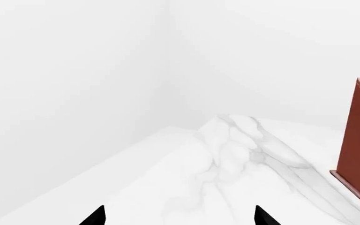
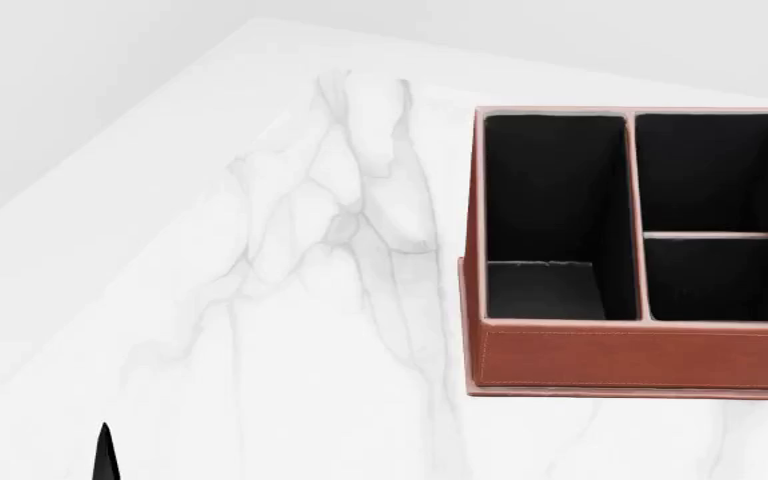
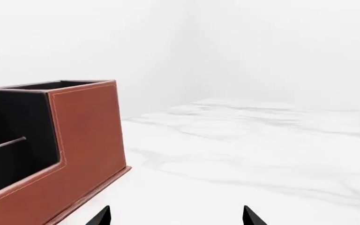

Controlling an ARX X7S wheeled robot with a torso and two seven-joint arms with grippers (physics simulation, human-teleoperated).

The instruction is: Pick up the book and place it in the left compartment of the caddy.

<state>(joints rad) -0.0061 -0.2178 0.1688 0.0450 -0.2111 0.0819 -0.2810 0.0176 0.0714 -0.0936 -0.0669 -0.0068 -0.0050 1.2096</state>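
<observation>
Any book in left compartment [image 2: 554, 180], and its long axis, unclear; both hands apart, empty.

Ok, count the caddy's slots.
3: the long left compartment, and right of it a far slot and a near slot. More may lie past the frame's right edge.

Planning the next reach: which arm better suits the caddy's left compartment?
Probably left: the left gripper is open on the left compartment side; the right gripper faces the caddy at its sloped wall.
</observation>
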